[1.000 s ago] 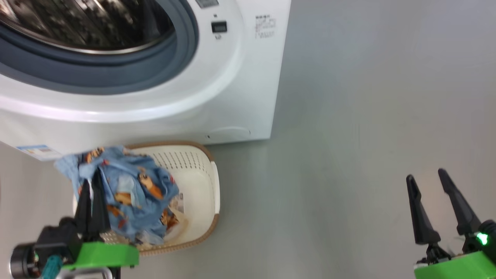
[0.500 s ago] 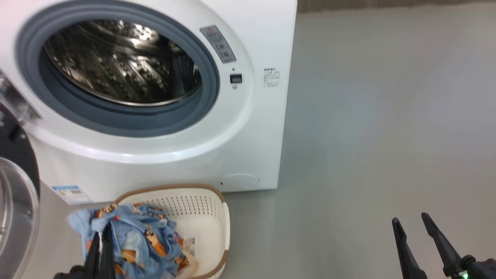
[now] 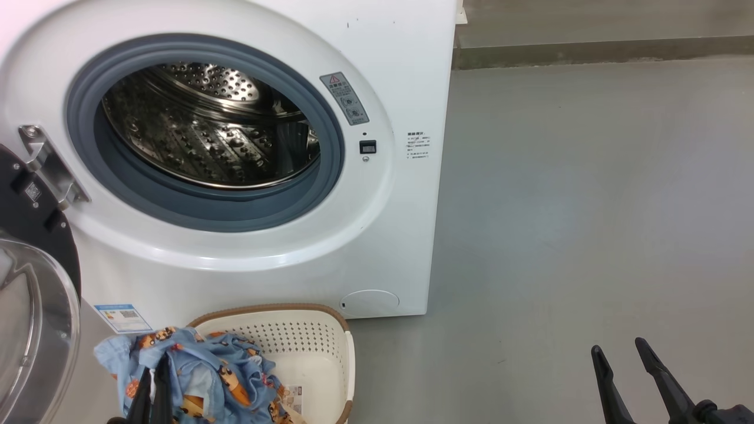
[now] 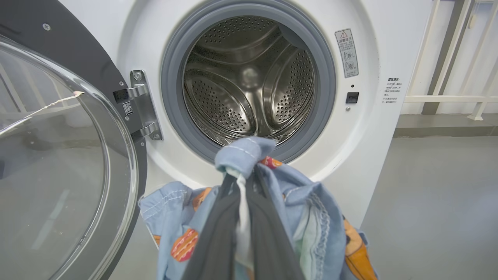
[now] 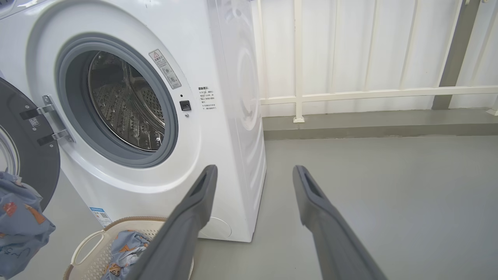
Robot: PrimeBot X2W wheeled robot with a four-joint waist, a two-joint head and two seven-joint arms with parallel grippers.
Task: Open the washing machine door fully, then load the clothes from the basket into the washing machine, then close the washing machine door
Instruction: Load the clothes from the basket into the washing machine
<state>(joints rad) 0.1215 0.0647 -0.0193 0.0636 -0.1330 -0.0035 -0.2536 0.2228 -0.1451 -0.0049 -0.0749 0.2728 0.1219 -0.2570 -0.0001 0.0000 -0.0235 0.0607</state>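
Note:
The washing machine stands with its steel drum exposed. Its door is swung wide open to the left, black rim and glass bowl facing me. Below the opening sits the cream basket. My left gripper is shut on a bunch of the light-blue bear-print clothes, lifted above the basket's left side. In the left wrist view the clothes drape over the closed fingers in front of the drum. More clothes lie in the basket. My right gripper is open and empty, well above the floor at the right.
Grey floor stretches to the right of the machine. A white railing and a low kerb run along the back wall. The door hinge sits on the machine's left side.
The head camera has tilted upward, bringing the whole drum opening and the door into view. My left gripper still holds the clothes above the basket. The right gripper stays open.

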